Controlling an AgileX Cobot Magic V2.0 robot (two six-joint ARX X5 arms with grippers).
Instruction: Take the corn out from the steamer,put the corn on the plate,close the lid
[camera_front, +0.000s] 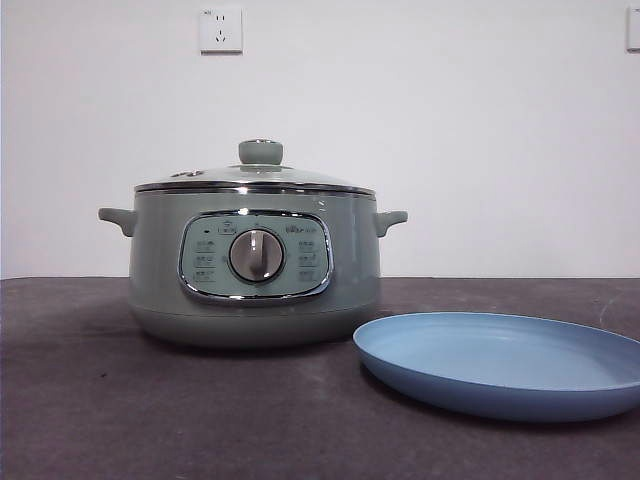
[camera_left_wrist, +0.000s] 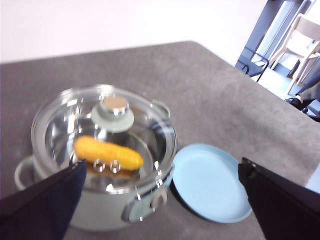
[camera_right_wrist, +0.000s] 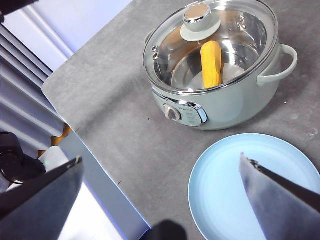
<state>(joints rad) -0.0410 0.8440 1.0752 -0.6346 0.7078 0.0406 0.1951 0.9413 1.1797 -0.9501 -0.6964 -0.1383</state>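
Both grippers hang above the table with jaws spread wide, holding nothing: the left gripper off to the steamer's left, the right gripper off to the plate's right. On the dark grey table the sage-green steamer stands left of centre, control dial facing front. Just beside it, near right, lies the light-blue plate, bare. The glass lid sits closed on the steamer. Inside, seen through the glass, lies the corn.
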